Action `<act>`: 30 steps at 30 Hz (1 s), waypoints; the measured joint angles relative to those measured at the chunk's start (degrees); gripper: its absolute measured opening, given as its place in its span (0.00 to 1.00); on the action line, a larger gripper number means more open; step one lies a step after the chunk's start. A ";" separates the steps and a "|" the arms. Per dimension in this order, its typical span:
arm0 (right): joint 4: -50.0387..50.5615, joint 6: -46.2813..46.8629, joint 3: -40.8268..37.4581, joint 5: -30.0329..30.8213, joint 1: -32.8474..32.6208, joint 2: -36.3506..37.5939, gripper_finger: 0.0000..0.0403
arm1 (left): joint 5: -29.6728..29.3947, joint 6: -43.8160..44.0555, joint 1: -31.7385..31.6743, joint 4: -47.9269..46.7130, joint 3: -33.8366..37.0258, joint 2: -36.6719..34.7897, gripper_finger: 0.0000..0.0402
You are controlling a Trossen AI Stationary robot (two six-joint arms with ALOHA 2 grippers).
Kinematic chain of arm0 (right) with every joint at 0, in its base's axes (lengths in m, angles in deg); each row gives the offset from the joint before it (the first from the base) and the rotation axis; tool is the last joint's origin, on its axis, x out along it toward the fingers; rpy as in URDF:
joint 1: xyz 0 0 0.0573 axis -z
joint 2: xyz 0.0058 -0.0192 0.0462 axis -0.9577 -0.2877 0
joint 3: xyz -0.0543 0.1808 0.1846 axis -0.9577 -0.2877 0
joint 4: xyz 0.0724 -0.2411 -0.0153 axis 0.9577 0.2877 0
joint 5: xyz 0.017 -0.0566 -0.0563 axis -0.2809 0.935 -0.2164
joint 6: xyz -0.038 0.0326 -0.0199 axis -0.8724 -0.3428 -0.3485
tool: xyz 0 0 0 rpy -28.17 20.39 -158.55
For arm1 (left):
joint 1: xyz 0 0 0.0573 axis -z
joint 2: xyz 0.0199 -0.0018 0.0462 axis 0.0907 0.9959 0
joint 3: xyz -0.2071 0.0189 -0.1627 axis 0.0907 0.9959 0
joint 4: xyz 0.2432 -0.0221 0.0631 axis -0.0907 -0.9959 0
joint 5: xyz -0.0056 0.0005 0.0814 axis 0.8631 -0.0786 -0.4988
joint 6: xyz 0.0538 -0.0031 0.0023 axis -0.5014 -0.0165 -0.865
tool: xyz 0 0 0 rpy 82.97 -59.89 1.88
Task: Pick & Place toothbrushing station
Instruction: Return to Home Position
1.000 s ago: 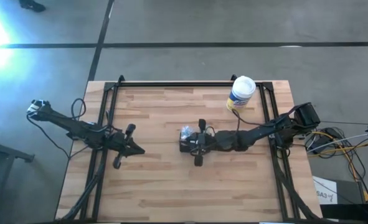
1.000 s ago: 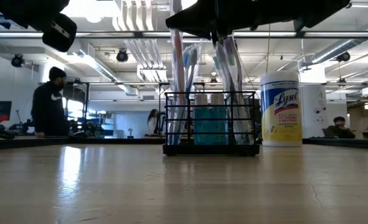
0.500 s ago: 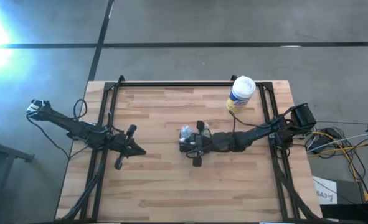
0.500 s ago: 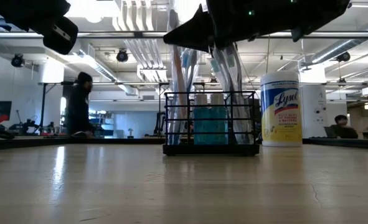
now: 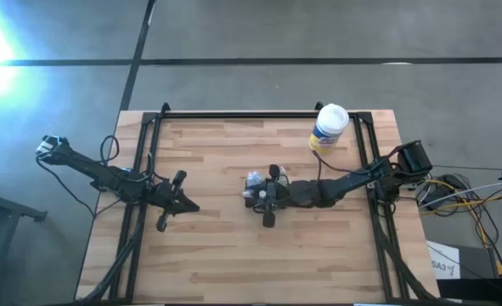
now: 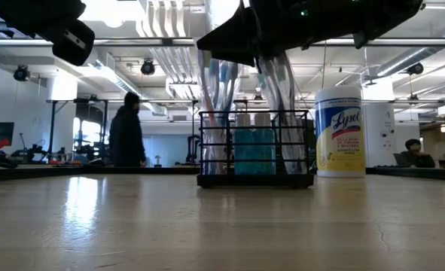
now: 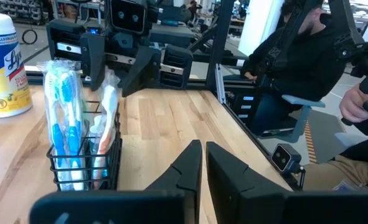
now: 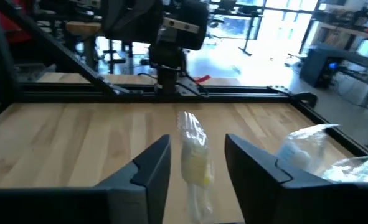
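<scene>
The toothbrushing station (image 6: 255, 154) is a black wire holder that stands on its base at the table's middle (image 5: 252, 182). Several plastic-wrapped toothbrushes (image 7: 64, 106) stick up out of it. My right gripper (image 8: 196, 165) reaches level from the table's right, over the station's top, and is open. One wrapped toothbrush top (image 8: 193, 155) stands in the gap between its fingers, touching neither as far as I can see. My left gripper (image 7: 202, 163) hovers shut over the table's left part (image 5: 185, 205), well away from the station.
A white canister with a yellow label (image 5: 329, 127) stands at the far right, behind the station (image 6: 339, 132). A black frame rail (image 5: 259, 114) runs along the table's far edge. A person (image 6: 127, 132) walks in the room beyond. Bare wood lies near the front edge.
The tall wrapped toothbrush at the station's left end stood upright under my right gripper and now leans toward the table's left. The gripper's dark fingers show lower and broader over the station in the low view. The station has not shifted.
</scene>
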 joint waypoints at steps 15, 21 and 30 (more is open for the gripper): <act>5.53 -5.43 7.28 0.53 -3.08 3.30 0.42 | 0.12 -1.71 0.00 -0.81 0.00 -0.78 0.06; 14.04 -6.24 9.00 0.50 -4.94 8.30 0.36 | 0.14 -6.71 0.00 -4.27 -1.04 -2.15 0.06; 32.89 -6.62 7.67 -2.92 -5.07 24.58 0.09 | -8.41 -10.78 -0.04 -24.18 -12.56 -4.31 0.06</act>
